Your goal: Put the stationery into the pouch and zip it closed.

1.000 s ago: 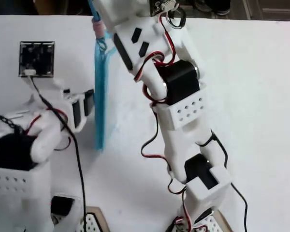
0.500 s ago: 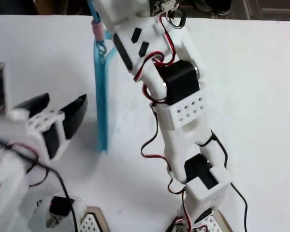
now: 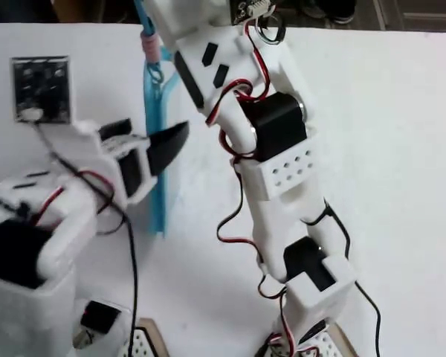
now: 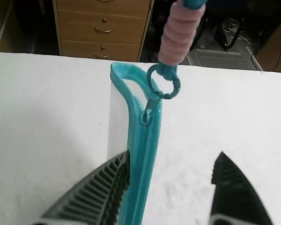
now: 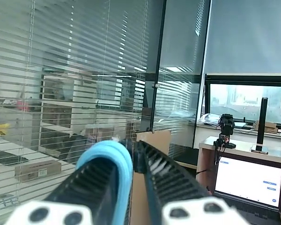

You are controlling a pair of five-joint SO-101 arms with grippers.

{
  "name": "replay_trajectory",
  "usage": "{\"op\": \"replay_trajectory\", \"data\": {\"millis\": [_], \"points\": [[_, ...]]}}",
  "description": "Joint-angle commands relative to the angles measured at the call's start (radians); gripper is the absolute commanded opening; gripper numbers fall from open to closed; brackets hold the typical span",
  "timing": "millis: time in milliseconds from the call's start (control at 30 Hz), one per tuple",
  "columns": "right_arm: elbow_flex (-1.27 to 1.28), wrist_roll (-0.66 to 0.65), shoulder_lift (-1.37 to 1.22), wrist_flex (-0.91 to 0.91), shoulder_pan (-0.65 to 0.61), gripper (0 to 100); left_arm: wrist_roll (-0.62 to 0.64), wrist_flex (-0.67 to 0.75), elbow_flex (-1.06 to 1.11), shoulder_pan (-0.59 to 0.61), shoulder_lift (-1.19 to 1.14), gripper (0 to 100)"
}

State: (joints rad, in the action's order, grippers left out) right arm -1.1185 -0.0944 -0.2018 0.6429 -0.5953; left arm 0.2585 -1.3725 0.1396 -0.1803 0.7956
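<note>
Teal pouch (image 4: 140, 164) stands on edge on the table (image 3: 401, 111); judged light, soft, floppy (pinch its flanks). Left gripper (image 4: 171, 161) fingers apart, straddling pouch below zip ring (image 4: 163, 84). Right gripper (image 5: 133, 150) fingers clamped on pouch's strap loop (image 5: 105, 154).

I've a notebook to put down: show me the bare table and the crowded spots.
Widest bare table lies right of the right arm, to the edge. A smaller patch lies left of the pouch, beyond the left arm. Crowded: the strip between the arms, where the open left pincer straddles the pouch and the right pincer holds its cord.
</note>
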Motion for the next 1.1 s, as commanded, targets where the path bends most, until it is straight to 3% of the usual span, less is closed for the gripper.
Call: {"op": "replay_trajectory", "data": {"millis": [0, 167, 433, 867, 1067], "points": [[-0.038, -0.011, 0.004, 0.002, 0.002, 1.7, 0.003, 0.133, 0.086, 0.015, 0.005, 23], [-0.038, -0.011, 0.002, -0.001, 0.001, 1.7, 0.008, 0.249, 0.183, 0.019, 0.002, 19], [-0.044, -0.011, -0.050, -0.005, 0.044, 1.7, -0.057, 0.238, 0.186, 0.012, 0.012, 4], [-0.049, -0.011, -0.194, -0.130, 0.104, 1.7, -0.097, 0.021, 0.035, 0.008, 0.130, 2], [-0.043, -0.011, -0.271, -0.173, 0.177, 1.7, -0.186, -0.166, -0.117, -0.097, 0.131, 2]]}}
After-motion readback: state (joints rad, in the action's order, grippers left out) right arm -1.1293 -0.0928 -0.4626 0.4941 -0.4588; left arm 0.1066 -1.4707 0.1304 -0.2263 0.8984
